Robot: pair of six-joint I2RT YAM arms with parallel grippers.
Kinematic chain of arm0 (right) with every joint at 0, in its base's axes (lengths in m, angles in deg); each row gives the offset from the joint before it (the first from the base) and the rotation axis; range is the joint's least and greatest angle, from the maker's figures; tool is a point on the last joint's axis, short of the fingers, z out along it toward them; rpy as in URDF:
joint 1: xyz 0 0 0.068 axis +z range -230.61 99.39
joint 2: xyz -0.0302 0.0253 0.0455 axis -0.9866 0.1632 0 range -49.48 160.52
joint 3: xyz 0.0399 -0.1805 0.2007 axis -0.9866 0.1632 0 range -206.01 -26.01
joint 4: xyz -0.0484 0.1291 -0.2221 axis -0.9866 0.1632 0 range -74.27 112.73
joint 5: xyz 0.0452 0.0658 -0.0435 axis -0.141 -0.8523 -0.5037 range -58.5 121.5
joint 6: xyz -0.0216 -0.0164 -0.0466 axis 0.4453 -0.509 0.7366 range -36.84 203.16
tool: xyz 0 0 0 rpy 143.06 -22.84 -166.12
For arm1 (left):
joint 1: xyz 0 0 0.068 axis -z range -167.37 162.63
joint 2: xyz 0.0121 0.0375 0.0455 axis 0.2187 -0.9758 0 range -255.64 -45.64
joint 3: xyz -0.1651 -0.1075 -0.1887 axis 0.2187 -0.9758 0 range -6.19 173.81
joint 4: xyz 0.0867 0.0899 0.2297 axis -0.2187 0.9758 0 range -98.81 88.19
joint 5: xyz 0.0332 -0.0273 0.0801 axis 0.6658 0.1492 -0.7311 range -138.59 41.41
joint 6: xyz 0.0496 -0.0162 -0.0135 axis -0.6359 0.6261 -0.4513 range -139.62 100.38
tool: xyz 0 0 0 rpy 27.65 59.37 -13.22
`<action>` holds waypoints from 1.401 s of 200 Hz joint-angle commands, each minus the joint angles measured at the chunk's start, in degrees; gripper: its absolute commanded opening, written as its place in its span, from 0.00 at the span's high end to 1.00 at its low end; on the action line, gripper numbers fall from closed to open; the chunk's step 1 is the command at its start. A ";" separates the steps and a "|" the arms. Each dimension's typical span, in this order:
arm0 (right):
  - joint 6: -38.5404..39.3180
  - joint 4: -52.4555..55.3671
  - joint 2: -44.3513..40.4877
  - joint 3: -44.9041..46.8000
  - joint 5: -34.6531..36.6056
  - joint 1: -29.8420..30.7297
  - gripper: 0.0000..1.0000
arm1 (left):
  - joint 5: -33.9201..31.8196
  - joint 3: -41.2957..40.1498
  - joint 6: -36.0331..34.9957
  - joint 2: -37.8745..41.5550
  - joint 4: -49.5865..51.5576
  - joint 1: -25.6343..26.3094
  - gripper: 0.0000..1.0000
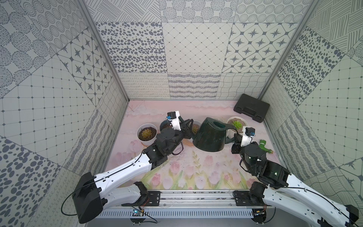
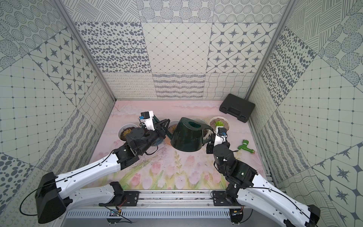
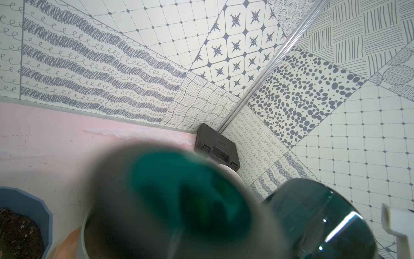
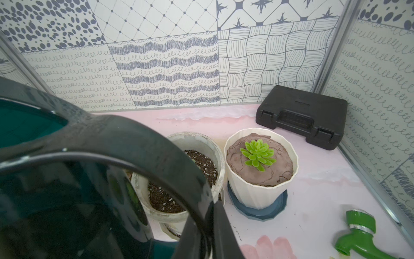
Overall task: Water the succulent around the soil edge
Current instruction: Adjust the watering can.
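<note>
The succulent [image 1: 236,123] [image 4: 257,154] is a bright green rosette in a white fluted pot [image 4: 259,192] at the back right. The soil edge [image 4: 284,177] rings it, tan and bare. A dark green watering can [image 1: 210,135] [image 2: 188,135] stands just left of the pot, its spout [image 3: 179,201] pointing left, away from the plant. My right gripper [image 1: 235,137] [image 4: 208,235] is shut on the can's handle [image 4: 156,143]. The left gripper [image 1: 187,127] [image 2: 164,125] is closed round the spout, which fills the left wrist view as a blur.
A black case [image 1: 251,107] lies in the back right corner. A green hose nozzle [image 1: 264,146] lies by the right wall. A cream pot of dark speckled soil [image 4: 197,166] sits behind the can. Further pots [image 1: 147,133] [image 1: 195,127] stand to its left.
</note>
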 commanded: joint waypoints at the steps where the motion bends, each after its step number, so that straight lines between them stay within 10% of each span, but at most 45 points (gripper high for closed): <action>1: 4.84 -8.03 -2.23 0.55 -10.34 3.91 1.00 | 4.42 -1.52 -1.25 0.27 -0.39 -1.15 1.00; 127: 0.82 11.00 -1.22 2.55 -52.05 5.72 0.87 | 18.45 -29.21 -6.58 24.77 -3.80 -5.11 1.00; 170: 2.38 13.08 -1.43 0.47 -55.86 5.84 0.63 | 19.44 -31.46 -15.44 30.41 1.00 -5.17 1.00; 233: 13.44 24.47 0.12 -11.56 -61.97 5.88 0.52 | 35.52 -31.36 -19.94 19.06 -12.21 -7.90 1.00; 280: 18.48 26.82 7.12 -18.43 -49.72 5.74 0.46 | 56.77 -26.54 -18.50 5.85 -20.92 -15.83 1.00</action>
